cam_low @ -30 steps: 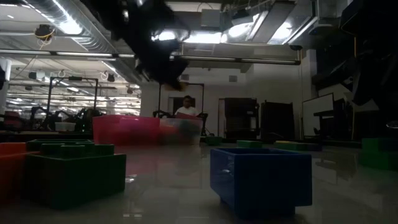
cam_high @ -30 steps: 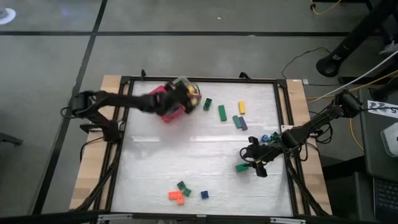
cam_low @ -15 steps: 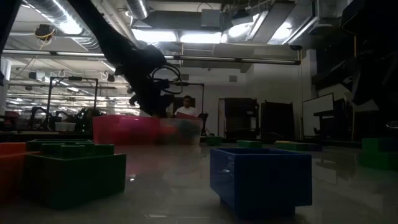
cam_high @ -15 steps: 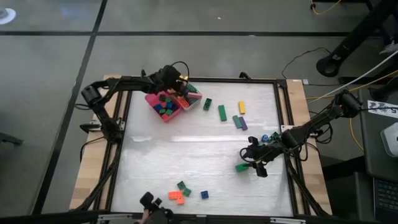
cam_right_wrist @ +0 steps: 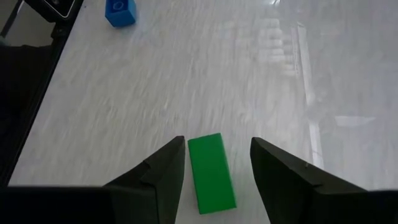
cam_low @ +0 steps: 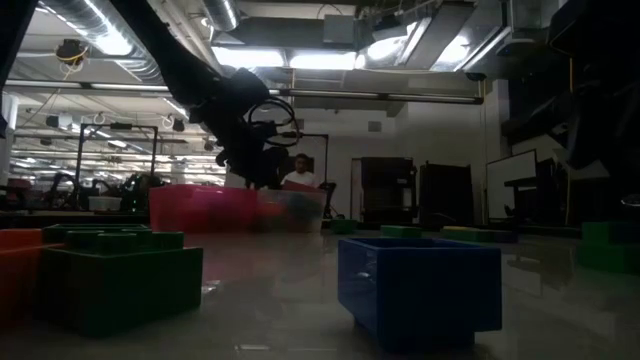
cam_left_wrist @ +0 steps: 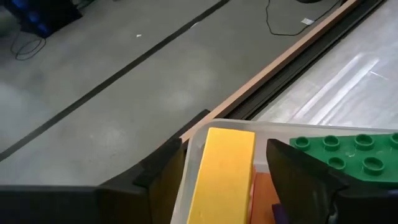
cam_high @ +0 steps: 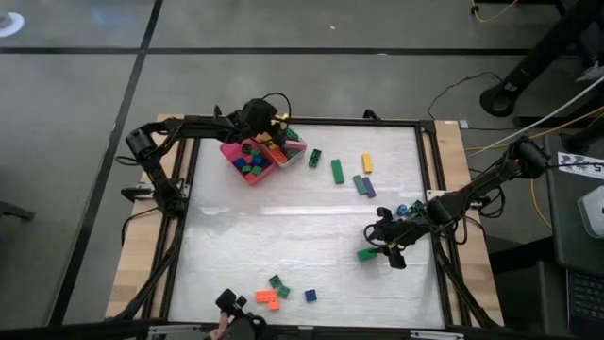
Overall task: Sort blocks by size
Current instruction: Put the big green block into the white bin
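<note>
My left gripper (cam_high: 271, 129) hangs open over the clear tray (cam_high: 288, 151), which stands beside the pink tray (cam_high: 247, 162) of small blocks at the far left. Its fingers stand on either side of a long yellow block (cam_left_wrist: 222, 177) that lies in the clear tray next to a green one (cam_left_wrist: 348, 152). My right gripper (cam_high: 381, 244) is low at the table's right, open. Between its fingers a green block (cam_right_wrist: 211, 173) lies flat on the table, with a gap on each side.
Loose blocks lie in the far middle: green (cam_high: 337, 171), yellow (cam_high: 366, 162), green and purple (cam_high: 364, 186). An orange, a green and a blue block (cam_high: 274, 294) sit near the front edge, beside a dark object (cam_high: 231, 305). A blue block (cam_right_wrist: 119, 12) lies beyond the right gripper.
My left gripper has come down from high above the pink tray and gone toward the table's far edge, to a place low over the clear tray. A dark object has come into view at the near edge.
</note>
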Motion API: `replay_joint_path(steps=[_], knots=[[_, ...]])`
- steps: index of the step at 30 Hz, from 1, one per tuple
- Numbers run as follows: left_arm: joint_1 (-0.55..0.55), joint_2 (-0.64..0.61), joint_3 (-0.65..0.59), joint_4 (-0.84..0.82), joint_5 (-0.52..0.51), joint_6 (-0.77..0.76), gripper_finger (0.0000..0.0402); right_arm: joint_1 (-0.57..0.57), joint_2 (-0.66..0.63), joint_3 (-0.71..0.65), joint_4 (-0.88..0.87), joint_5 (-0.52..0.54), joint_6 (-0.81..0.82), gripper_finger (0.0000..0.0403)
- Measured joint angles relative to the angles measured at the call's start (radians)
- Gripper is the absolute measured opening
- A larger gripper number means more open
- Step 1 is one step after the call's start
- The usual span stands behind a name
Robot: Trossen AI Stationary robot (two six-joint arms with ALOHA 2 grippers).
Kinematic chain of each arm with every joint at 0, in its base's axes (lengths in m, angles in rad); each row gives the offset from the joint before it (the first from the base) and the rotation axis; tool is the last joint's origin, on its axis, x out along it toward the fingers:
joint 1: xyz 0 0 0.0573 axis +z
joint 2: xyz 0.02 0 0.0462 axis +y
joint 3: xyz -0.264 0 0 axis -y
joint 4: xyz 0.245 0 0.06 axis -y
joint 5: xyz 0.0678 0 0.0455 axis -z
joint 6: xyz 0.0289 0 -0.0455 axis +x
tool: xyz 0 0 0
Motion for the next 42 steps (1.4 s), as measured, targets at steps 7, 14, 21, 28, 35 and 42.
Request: replay_joint_path(steps=[7, 14, 21, 28, 35, 42], knots=[[0.0, 0.0, 0.0, -0.002, 0.0, -0.005, 0.0221, 0.0, 0.0, 0.0, -0.01, -0.025, -0.002, 0.0182], [0.0, -0.001, 0.0, -0.002, 0.0, 0.005, 0.0221, 0.0, 0.052, -0.001, -0.003, -0.026, -0.003, 0.0182], [0.0, -0.001, 0.0, -0.002, 0.0, 0.005, 0.0221, 0.0, 0.191, -0.001, 0.008, -0.033, -0.043, 0.0182], [0.0, -0.001, 0.0, -0.009, 0.0, 0.004, 0.0221, 0.0, 0.289, 0.004, 0.079, -0.075, -0.063, 0.0182], [0.0, -0.001, 0.0, -0.012, 0.0, 0.004, 0.0221, 0.0, 0.339, 0.004, 0.156, -0.113, -0.062, 0.0182], [0.0, -0.002, 0.0, -0.011, 0.0, 0.0, 0.0221, 0.0, 0.341, 0.01, 0.19, -0.114, -0.063, 0.0182]])
